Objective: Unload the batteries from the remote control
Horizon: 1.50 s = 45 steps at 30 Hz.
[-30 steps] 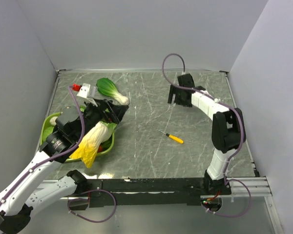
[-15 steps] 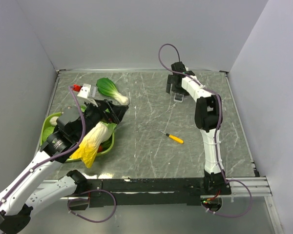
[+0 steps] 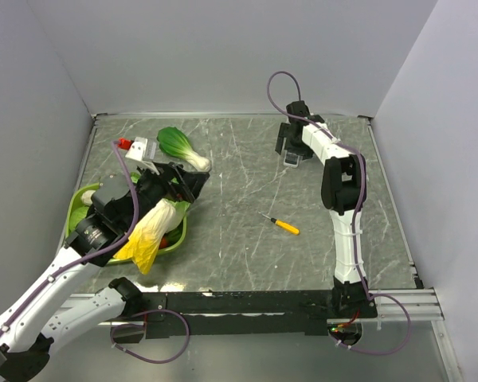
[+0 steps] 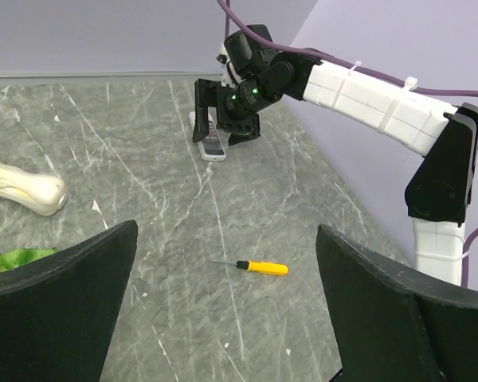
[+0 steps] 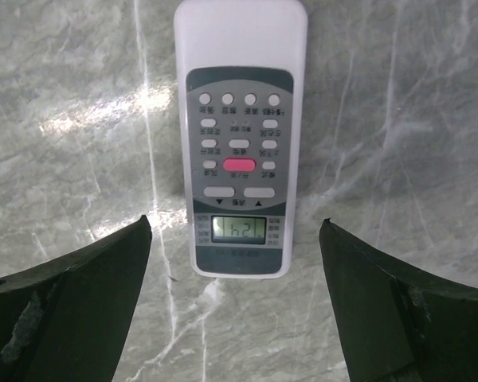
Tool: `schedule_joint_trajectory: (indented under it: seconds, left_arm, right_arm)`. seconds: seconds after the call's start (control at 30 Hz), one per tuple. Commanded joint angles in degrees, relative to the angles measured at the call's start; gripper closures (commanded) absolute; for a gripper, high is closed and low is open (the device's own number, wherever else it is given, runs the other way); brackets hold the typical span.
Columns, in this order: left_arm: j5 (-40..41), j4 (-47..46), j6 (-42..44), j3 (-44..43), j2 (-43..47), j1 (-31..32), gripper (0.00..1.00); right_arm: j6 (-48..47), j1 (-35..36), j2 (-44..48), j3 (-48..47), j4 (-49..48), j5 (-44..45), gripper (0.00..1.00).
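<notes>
The remote control [image 5: 239,135] is slim and white. It lies face up on the grey marble table near the back, with its small screen lit, and also shows in the top view [image 3: 291,158] and the left wrist view [image 4: 209,140]. My right gripper [image 5: 235,224] hovers right above it, open and empty, jaws on either side of the screen end without touching; it shows in the top view [image 3: 293,140] too. My left gripper [image 4: 225,231] is open and empty, raised over the green bowl at the left [image 3: 187,181]. The batteries are hidden.
A yellow-handled screwdriver [image 3: 284,226] lies mid-table, also in the left wrist view [image 4: 256,267]. At the left are a green bowl [image 3: 77,204] with a pale cabbage [image 3: 150,232], and a bok choy [image 3: 180,146].
My right arm has stretched toward the back and its gripper has shifted slightly, uncovering the remote beneath it. The left arm and the screwdriver have not moved.
</notes>
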<state>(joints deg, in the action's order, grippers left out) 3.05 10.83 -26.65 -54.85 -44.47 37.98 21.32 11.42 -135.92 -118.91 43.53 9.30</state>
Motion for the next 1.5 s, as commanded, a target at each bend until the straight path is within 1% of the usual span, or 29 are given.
schedule_joint_trajectory:
  seconds: [0.0,0.03,0.13,0.23,0.47,0.57,0.6,0.67,0.7,0.77,0.8,0.83,0.87,0.9,1.03,1.07,1.13,1.17,1.2,1.23,1.27,1.3,1.33,1.37,1.4,1.43,1.47]
  left_arm:
    - [0.5,-1.6,0.1,0.0,1.0,0.2,0.01]
    - [0.6,-1.5,0.2,-0.1,1.0,0.2,0.01]
    - [0.5,-1.4,0.2,-0.2,0.7,0.1,0.01]
    - [0.6,-1.5,0.1,-0.1,0.8,0.1,0.01]
    - [1.0,-1.3,0.3,-0.1,1.0,0.2,0.01]
    - [1.1,-1.3,0.2,-0.2,1.0,0.2,0.01]
    - [1.1,-1.3,0.3,-0.1,1.0,0.2,0.01]
    - [1.0,-1.5,0.4,0.1,1.2,0.2,0.01]
    - [1.1,-1.7,0.5,0.2,1.7,0.2,0.01]
    - [1.0,-2.2,0.6,0.6,1.9,0.2,0.01]
    - [1.0,-2.3,0.6,0.8,2.1,0.2,0.01]
    - [1.1,-2.5,0.7,0.9,2.1,0.2,0.01]
    - [1.2,-2.5,0.7,1.0,2.0,0.2,0.01]
    - [1.5,-2.5,0.6,1.0,1.8,0.2,0.01]
    - [3.4,-1.6,0.2,0.7,0.5,0.2,0.01]
    - [4.2,-1.6,-0.2,0.8,0.1,0.2,0.02]
    - [5.9,0.7,-2.0,0.0,-2.0,0.2,0.02]
    - [6.5,1.4,-2.3,-1.1,-2.9,0.2,0.02]
    - [6.9,2.1,-3.0,-1.7,-4.6,0.1,0.03]
    - [7.4,3.0,-3.3,-2.2,-5.4,0.1,0.05]
    - [8.5,3.5,-3.3,-3.1,-6.2,0.1,0.05]
    - [8.9,3.8,-3.0,-3.2,-7.4,0.0,0.05]
    - [9.5,3.2,-2.5,-3.2,-7.9,-0.1,0.04]
    - [9.1,2.3,-1.7,-2.6,-8.3,-0.1,0.04]
    - [8.7,1.7,-0.9,-2.3,-9.0,-0.1,0.03]
    - [9.3,2.3,-1.8,-2.6,-9.5,-0.2,0.04]
    - [9.6,2.9,-4.7,-3.3,-10.9,-0.7,0.05]
  right_arm:
    - [1.1,-0.1,-1.7,-1.0,0.6,-1.2,0.09]
    - [1.2,-0.1,-1.8,-1.0,0.7,-1.2,0.11]
    - [1.4,-0.1,-2.5,-1.3,1.6,-1.3,0.13]
    - [1.6,-0.1,-3.8,-3.7,3.3,-1.2,0.14]
    - [0.9,-0.2,-4.0,-4.1,3.4,-2.1,0.16]
    - [0.9,0.0,-4.6,-5.2,4.0,-2.1,0.21]
    - [0.9,-0.1,-4.9,-5.3,4.1,-2.2,0.25]
    - [0.9,-0.1,-4.8,-4.9,3.8,-2.4,0.29]
    - [0.7,-0.1,-4.3,-4.5,2.9,-2.5,0.35]
    - [0.0,0.0,-2.6,-2.1,1.4,-3.8,0.41]
    - [-0.3,0.0,-1.8,-1.3,-0.1,-4.0,0.49]
    - [-1.0,0.1,-0.8,-0.5,-1.4,-4.5,0.53]
    - [-1.4,0.2,1.9,2.0,-2.6,-5.7,0.55]
    - [-1.8,0.3,3.4,3.1,-3.4,-6.0,0.61]
    - [-3.9,0.8,13.4,11.6,-10.1,-8.9,0.69]
    - [-4.4,0.8,17.4,12.9,-10.9,-11.4,0.71]
    - [-4.7,1.1,21.6,16.8,-12.1,-12.8,0.73]
    - [-4.4,1.2,25.7,18.6,-12.8,-13.2,0.73]
    - [-4.3,1.3,28.1,20.9,-13.8,-15.2,0.75]
    - [-4.1,1.7,30.3,25.5,-15.2,-16.1,0.75]
    - [-3.4,1.8,34.4,27.8,-16.9,-16.9,0.75]
    - [-3.0,1.9,36.4,30.4,-17.9,-19.3,0.76]
    - [-2.8,2.2,38.4,35.2,-18.7,-20.3,0.76]
    - [-2.7,2.7,42.5,38.0,-21.4,-21.2,0.76]
    - [-2.9,3.2,44.8,40.8,-22.8,-22.6,0.76]
    - [-3.4,3.6,46.9,46.0,-24.3,-25.0,0.77]
    - [-4.9,4.7,51.4,48.7,-28.5,-26.3,0.77]
